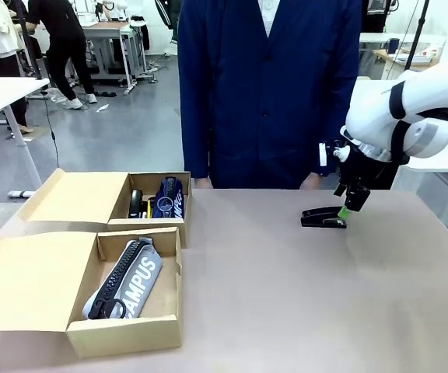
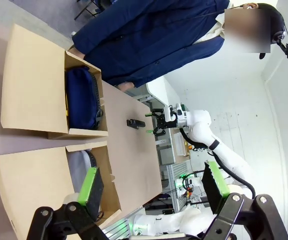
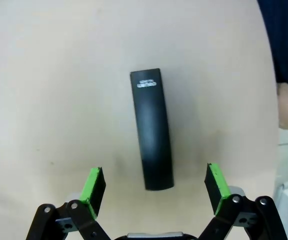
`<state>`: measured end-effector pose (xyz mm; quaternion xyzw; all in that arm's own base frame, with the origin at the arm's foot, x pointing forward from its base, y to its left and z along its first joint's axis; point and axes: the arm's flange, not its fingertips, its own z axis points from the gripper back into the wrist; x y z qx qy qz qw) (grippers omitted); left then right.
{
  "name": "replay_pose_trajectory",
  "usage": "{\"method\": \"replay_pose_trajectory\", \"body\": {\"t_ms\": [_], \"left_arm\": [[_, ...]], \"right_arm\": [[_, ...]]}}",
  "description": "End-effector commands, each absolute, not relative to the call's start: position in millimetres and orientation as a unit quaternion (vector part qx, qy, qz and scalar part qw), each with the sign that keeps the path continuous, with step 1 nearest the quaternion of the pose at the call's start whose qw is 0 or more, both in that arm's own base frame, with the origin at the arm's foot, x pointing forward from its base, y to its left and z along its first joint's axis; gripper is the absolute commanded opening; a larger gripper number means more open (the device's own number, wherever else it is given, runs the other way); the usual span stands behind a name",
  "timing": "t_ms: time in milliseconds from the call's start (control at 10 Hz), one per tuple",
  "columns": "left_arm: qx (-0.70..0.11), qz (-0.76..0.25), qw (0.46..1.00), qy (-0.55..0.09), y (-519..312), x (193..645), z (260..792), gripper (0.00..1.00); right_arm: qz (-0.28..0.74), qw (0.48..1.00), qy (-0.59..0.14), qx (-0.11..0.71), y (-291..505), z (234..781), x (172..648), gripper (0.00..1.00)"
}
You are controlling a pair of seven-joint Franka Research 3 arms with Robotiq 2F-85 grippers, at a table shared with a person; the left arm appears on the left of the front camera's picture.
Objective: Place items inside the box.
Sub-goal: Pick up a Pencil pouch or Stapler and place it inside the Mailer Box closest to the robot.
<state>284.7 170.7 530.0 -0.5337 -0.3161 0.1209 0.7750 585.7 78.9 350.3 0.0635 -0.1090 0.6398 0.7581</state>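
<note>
Now the right gripper [image 1: 344, 213] hangs low over the surface [image 1: 286, 295] with its jaws spread wide and nothing between the pads. In its wrist view the two green fingertips [image 3: 95, 181] stand on either side of the near end of a black stapler [image 3: 151, 130], with a clear gap on each side. The stapler lies flat and points straight away from the gripper. From the front, the fingertips sit at the stapler's end; whether a pad touches it is hard to tell.

Just beyond the right gripper, a person [image 1: 271, 93] in a dark blue coat stands at the far edge, one hand [image 1: 311, 183] resting near the stapler.

Well away toward the robot's left are two open cardboard boxes. The far box [image 1: 179, 180] holds a navy pouch [image 1: 166, 199] and, beside it, what looks like a second stapler [image 1: 136, 203]. The near box [image 1: 123, 336] holds a grey pencil case [image 1: 127, 280] marked "CAMPUS".

The left gripper [image 2: 151, 182] is held off to the side of those boxes, jaws wide apart and empty.
</note>
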Motion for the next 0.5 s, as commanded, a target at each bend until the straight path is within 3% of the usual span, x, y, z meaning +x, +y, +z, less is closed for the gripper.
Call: {"method": "replay_pose_trajectory", "body": {"t_ms": [0,400], "left_arm": [[-0.539,0.113,0.769,-0.326,170,285,531,1.0],[-0.539,0.113,0.769,-0.326,170,285,531,1.0]], "right_arm": [[0.657,0.743,-0.113,0.058,80,339,604,1.0],[0.656,0.747,-0.084,0.068,91,318,610,1.0]]}}
